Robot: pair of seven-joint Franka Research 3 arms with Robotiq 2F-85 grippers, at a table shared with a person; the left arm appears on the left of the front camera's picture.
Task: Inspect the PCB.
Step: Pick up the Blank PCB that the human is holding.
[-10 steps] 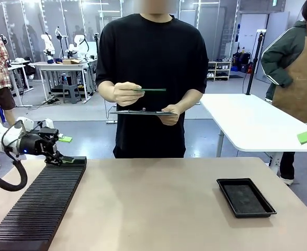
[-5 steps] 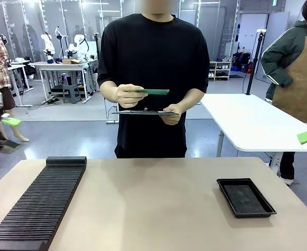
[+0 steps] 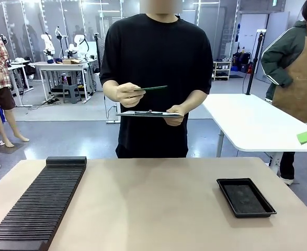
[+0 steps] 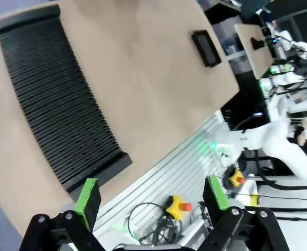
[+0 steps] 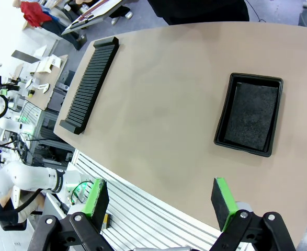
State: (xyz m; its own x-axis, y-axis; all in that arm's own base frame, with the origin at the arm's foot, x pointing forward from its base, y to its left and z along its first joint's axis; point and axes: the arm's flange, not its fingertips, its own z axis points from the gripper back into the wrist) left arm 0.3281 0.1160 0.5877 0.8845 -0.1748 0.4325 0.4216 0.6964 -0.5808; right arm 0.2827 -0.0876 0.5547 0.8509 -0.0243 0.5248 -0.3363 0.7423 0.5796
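Front: thin green PCB (image 3: 153,88) held in person's hand (image 3: 124,94), just above dark clipboard (image 3: 149,113)
Left wrist: left gripper (image 4: 152,191) spread wide, empty, long black ribbed rack (image 4: 59,104) ahead
Right wrist: right gripper (image 5: 159,199) spread wide, empty, shallow black tray (image 5: 224,112) ahead

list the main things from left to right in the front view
black slotted rack → PCB → black tray

PCB (image 3: 154,88) just above clipboard (image 3: 143,113)
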